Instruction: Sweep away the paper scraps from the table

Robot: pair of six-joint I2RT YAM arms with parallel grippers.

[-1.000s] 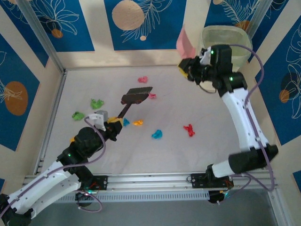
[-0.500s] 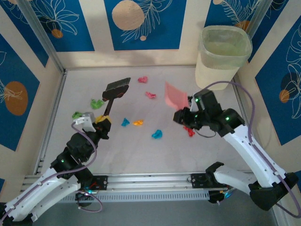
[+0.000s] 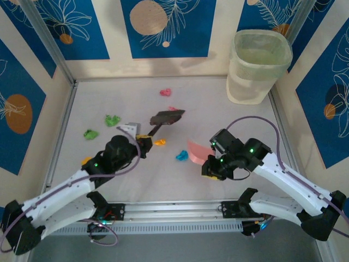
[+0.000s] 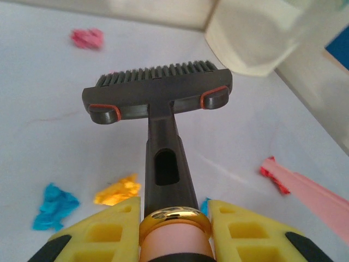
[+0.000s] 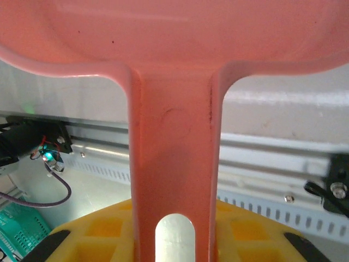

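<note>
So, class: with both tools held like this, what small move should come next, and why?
Probably sweep the brush toward the dustpan, pushing the cyan scrap in. The left pincer grips the brush just beyond it; the right pincer holds the dustpan right beside that scrap.

Tiny crumpled paper scraps strewn loose on table, well apart: pink scrap far back, two green scraps at left nr each other, orange scrap & cyan scrap approx. mid-table. Table flat, whitish-grey, matte.
</note>
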